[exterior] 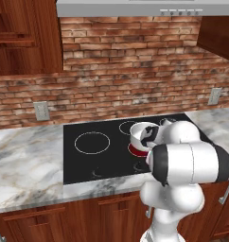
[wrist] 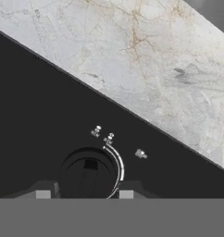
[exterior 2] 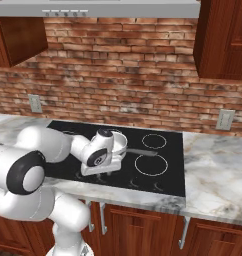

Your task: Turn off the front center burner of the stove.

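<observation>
Black glossy glass cooktop point(exterior: 83, 165), the stove, sits in the grey-veined marble bench point(exterior: 26, 165). At its left is a plain white burner ring point(exterior: 92, 142). Toward three o'clock from that, the red-glowing front center burner point(exterior: 135, 150) lies under a small steel saucepan point(exterior: 144, 133), the white arm covering its right side. The hand point(wrist: 84, 195) hangs over the front control row. In the hand view a round black control knob point(wrist: 90, 172) with a white arc scale lies at six o'clock, between the two tips. The tiny markings beside it are unreadable. The fingers stand apart, released, gripping nothing. I judge the knob must be closed on and turned.
</observation>
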